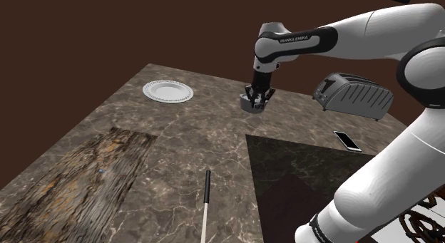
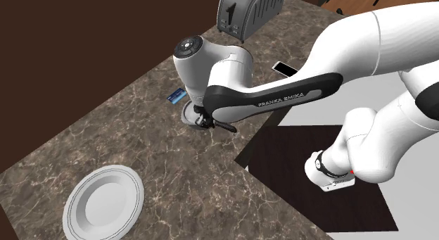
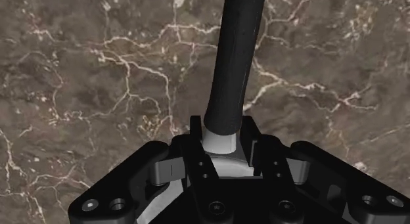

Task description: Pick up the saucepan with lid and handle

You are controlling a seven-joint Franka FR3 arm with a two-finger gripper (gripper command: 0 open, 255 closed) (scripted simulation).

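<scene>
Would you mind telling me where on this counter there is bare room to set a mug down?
Bare marble lies between the plate and the saucepan, and between the wood-grain patch and the dark panel, bar the thin rod. It is crowded around the toaster and phone.

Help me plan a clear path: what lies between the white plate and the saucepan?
Nothing: the stretch of counter between the plate and the saucepan is bare, as the shoulder view shows.
</scene>
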